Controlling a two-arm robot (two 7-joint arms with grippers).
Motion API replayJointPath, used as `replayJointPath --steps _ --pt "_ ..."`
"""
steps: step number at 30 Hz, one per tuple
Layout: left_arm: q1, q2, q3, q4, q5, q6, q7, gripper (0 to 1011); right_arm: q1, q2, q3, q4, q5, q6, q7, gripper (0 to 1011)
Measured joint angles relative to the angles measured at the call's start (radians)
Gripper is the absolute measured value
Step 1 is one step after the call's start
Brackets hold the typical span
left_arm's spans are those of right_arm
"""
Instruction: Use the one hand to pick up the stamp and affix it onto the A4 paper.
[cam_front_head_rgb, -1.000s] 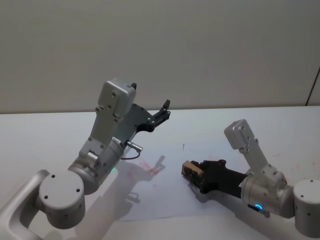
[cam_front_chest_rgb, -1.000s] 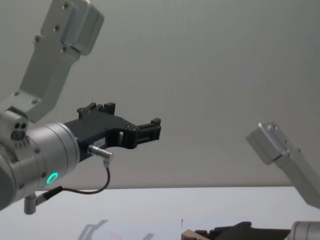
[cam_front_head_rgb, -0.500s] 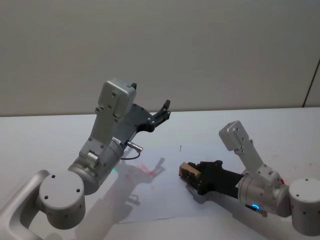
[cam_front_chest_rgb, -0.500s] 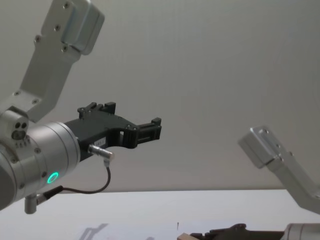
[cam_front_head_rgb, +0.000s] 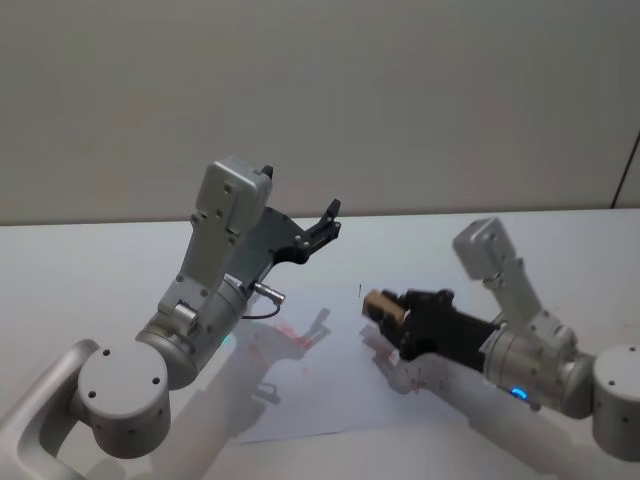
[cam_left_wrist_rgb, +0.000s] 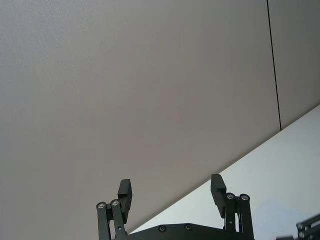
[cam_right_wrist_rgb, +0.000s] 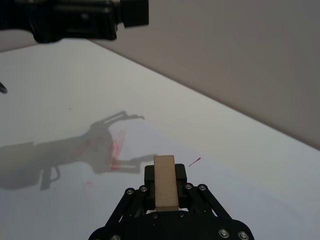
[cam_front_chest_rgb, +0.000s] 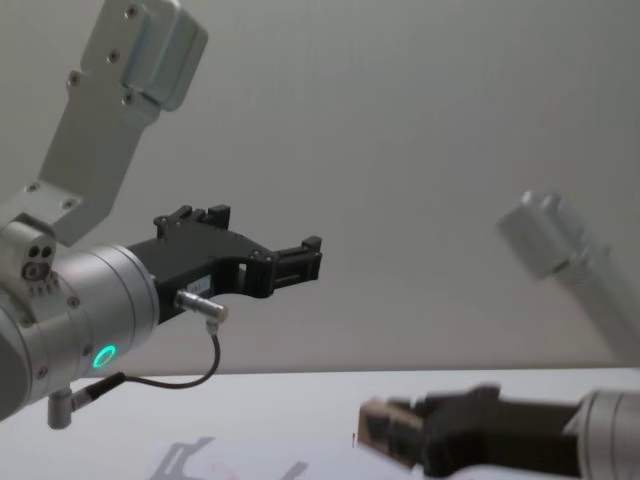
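Stamp (cam_right_wrist_rgb: 165, 181) held in the right gripper's (cam_front_head_rgb: 388, 312) jaws mid-frame, we must press it flat onto the A4 paper (cam_front_head_rgb: 320, 400); left gripper (cam_front_head_rgb: 332, 220) idles wide-open, upper centre.

Our right gripper (cam_front_head_rgb: 388, 310) reaches in low above the A4 paper (cam_front_head_rgb: 320, 400) from its right side, fingers clamped on the stamp (cam_front_head_rgb: 377, 302), with its boxy link angled up behind. Our left gripper (cam_front_head_rgb: 328, 220) hangs high over the paper's left side, fingers spread apart, forearm held about level.
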Motion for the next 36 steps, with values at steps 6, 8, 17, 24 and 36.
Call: replayJointPath --steps 6,8,17,24,36 --pt "0.000 0.000 0.000 0.000 0.000 0.000 0.000 1001 -0.027 0.028 0.021 -0.091 0.028 -0.022 -0.052 217" --pt "0.000 0.000 0.000 0.000 0.000 0.000 0.000 1001 -0.041 0.041 0.029 -0.125 0.038 -0.027 -0.074 217" --pt "0.000 0.000 0.000 0.000 0.000 0.000 0.000 1001 -0.128 0.111 0.069 -0.257 0.089 -0.027 -0.188 217" --pt "0.000 0.000 0.000 0.000 0.000 0.000 0.000 1001 -0.214 0.171 0.102 -0.340 0.138 -0.008 -0.283 217" --pt "0.000 0.000 0.000 0.000 0.000 0.000 0.000 1001 -0.367 0.272 0.167 -0.429 0.239 0.049 -0.448 217"
